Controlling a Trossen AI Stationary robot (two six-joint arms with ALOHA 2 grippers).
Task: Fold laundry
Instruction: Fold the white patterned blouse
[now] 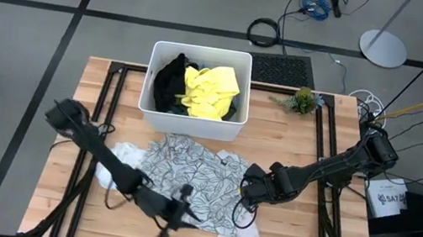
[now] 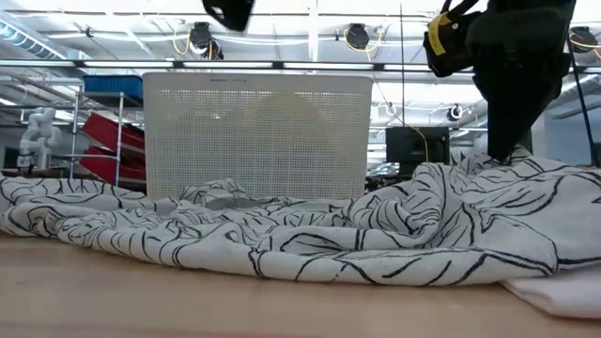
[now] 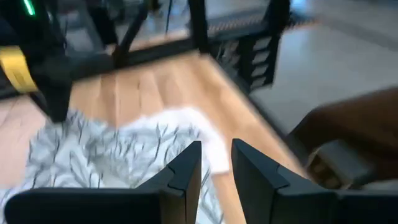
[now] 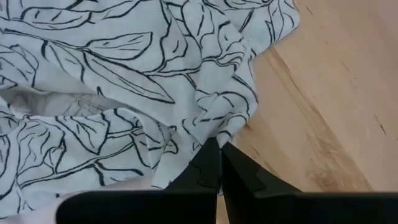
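The grey-white garment with the dark leaf-line pattern (image 1: 186,170) lies spread and rumpled in the middle of the table, over small white cloths at its left (image 1: 119,155) and near right (image 1: 243,232). Black (image 1: 169,80), bright yellow (image 1: 211,90) and dark grey garments lie in the white tub (image 1: 150,107) at the far edge. My right gripper (image 1: 247,185) is shut on the patterned garment's right edge. My left gripper (image 3: 217,149) hovers over the garment's near edge (image 1: 178,212), its fingers a little apart and empty. My right gripper pinches the patterned garment's right-hand edge (image 4: 214,132) between its two fingertips. The fingers come from above, slanting in from the table's right. The cloth rises in a small peak at the fingers (image 2: 488,167), and the rest lies slack on the table.
The white tub stands at the far middle of the table. A small green plant (image 1: 303,101) sits at the far right. Bare wood shows to the right of the garment (image 4: 323,112) and along the near edge (image 2: 188,300). Black frame rails run along both table sides.
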